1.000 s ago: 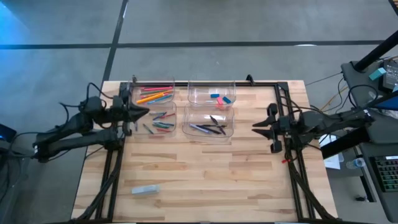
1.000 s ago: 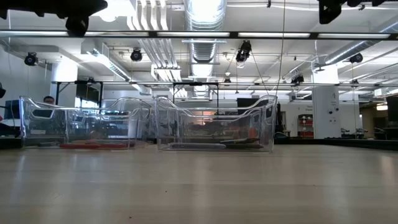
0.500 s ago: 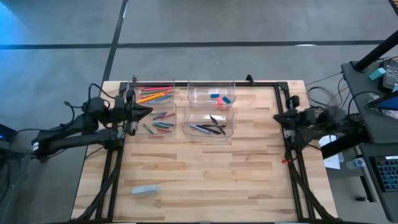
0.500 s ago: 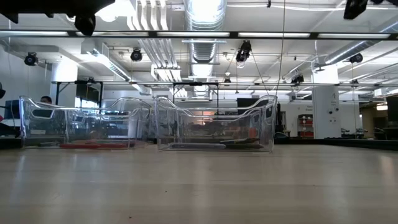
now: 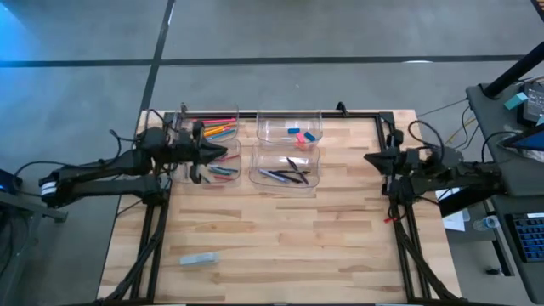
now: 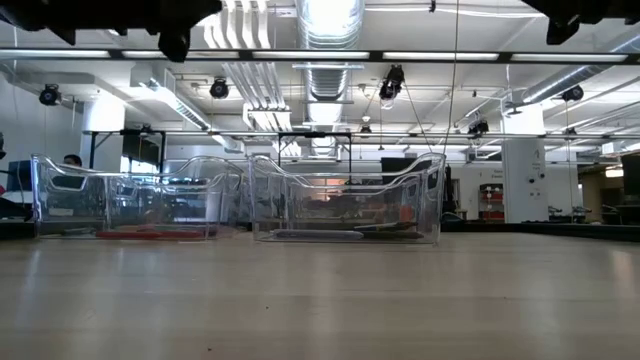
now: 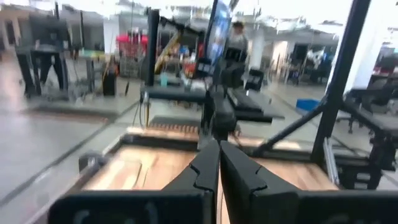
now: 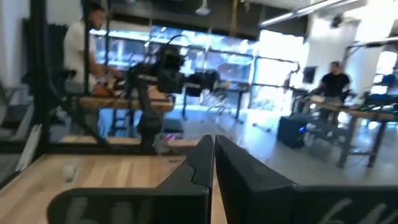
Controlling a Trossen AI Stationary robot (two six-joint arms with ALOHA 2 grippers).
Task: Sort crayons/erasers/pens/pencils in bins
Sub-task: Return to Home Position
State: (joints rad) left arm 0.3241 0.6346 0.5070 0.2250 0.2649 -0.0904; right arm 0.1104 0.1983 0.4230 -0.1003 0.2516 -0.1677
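We count four clear bins in a two-by-two block, and the left gripper [image 5: 221,154] hangs over the two on its own side, its jaws pressed together and holding nothing. Just to the far side of those jaws lies the pencil bin [image 5: 237,127], with a bundle of orange, yellow and pink-red pencils [image 5: 212,131] that is too tightly packed for us to count. Under the jaws and on their near side is the crayon bin [image 5: 229,180], where red and blue-green crayons [image 5: 223,171] show; the gripper hides part of the bin, so we give no number. Ahead of the jaws, toward the right gripper [image 5: 368,158], sit the other two bins. The eraser bin [image 5: 272,127] holds three erasers [image 5: 293,131], one pink-red and two blue. The pen bin [image 5: 265,161] holds about three dark pens [image 5: 286,176] lying crossed. The right gripper waits at its own side of the table [image 5: 280,229], well apart from the bins, with its jaws closed on nothing too. Bare wood lies between those jaws and the pen bin. The far bins stand close to the table's back edge and the black rail [image 5: 357,113] along it. The whole near half of the table is open, save one grey slab [image 5: 198,258] near the front edge, well apart from the left jaws.
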